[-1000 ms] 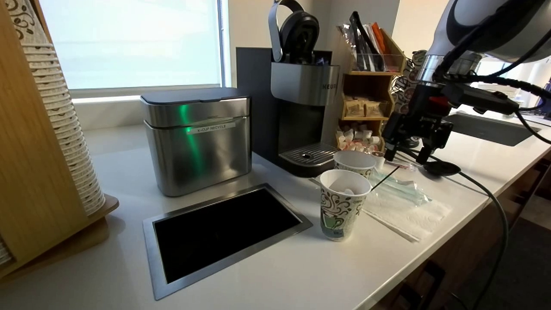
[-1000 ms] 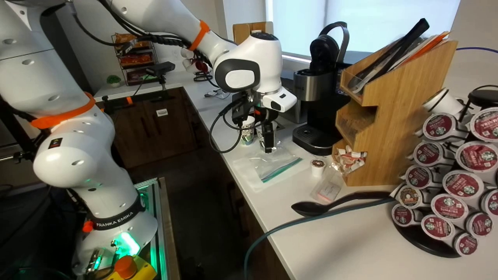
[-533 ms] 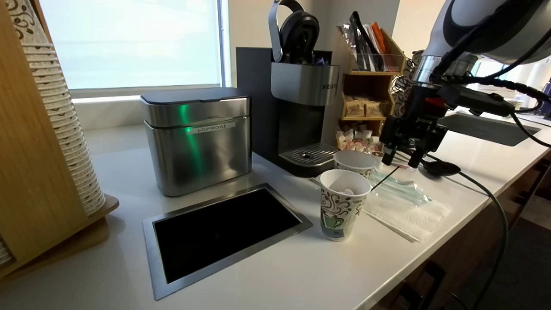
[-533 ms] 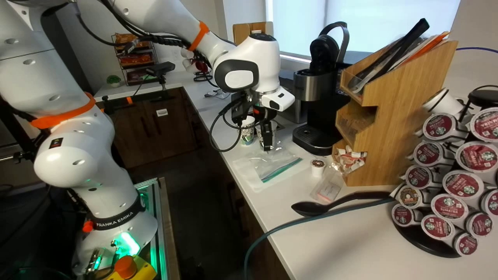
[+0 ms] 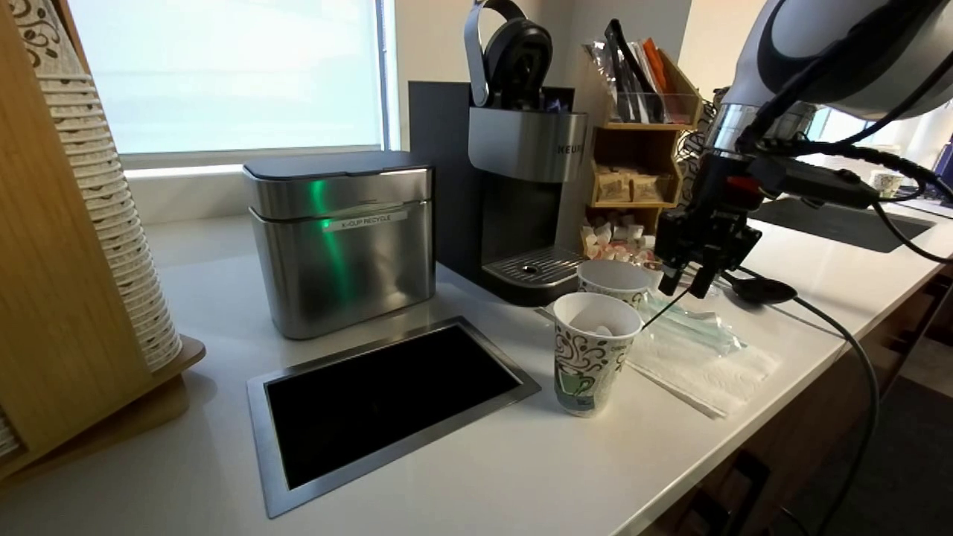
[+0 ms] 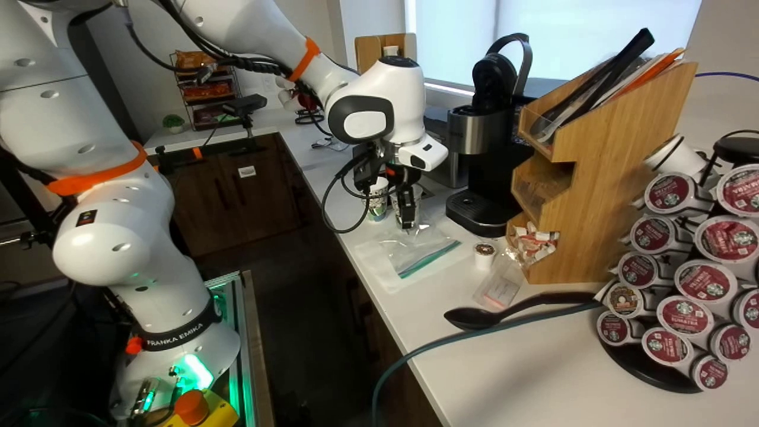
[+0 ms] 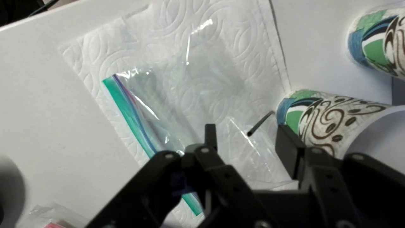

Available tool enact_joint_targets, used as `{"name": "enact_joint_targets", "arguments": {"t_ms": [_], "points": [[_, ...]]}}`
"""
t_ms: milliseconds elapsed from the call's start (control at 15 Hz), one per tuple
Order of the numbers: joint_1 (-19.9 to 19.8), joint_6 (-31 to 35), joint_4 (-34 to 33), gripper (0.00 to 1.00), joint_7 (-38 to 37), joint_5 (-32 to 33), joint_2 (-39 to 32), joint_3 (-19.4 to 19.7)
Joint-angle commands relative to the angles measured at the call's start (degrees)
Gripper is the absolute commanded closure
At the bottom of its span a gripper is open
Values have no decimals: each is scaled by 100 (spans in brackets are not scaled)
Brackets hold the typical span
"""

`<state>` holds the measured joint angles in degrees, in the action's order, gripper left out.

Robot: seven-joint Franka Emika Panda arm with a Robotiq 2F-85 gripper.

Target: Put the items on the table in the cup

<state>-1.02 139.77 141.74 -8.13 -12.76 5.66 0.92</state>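
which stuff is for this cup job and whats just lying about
Likely for the job:
two white paper cups with brown swirls, target unclear
thin black stick
small white pod with brown lid, perhaps
black two-fingered gripper

Probably just lying about:
clear plastic bag with green zip strip
white embossed paper towel
long black spoon
silver and black coffee maker

Hand (image 5: 683, 288) | jaws drawn closer together | shifted toward the cups (image 5: 592, 376)

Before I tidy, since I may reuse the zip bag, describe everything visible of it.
The zip bag looks like clear, creased plastic with a green strip along one edge. It lies mostly flat on a white paper towel. In the wrist view, the open jaws hide part; whether it is sealed, I can't tell.
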Motion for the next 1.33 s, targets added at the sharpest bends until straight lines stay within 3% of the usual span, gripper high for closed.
{"name": "enact_joint_targets", "arguments": {"t_ms": [0,67,200,333,600,667,867,1267], "points": [[63,327,78,53,-101,-135,-97,-48],[69,352,79,72,-101,-142,-115,-55],[74,388,72,80,-111,-153,-145,-66],[78,384,71,97,-127,-156,-152,-70],[69,302,47,100,-183,-106,-157,-73],[68,307,50,74,-188,-98,-156,-73],[66,296,48,60,-214,-65,-162,-77],[62,261,107,14,-283,-77,-69,-74]]}}
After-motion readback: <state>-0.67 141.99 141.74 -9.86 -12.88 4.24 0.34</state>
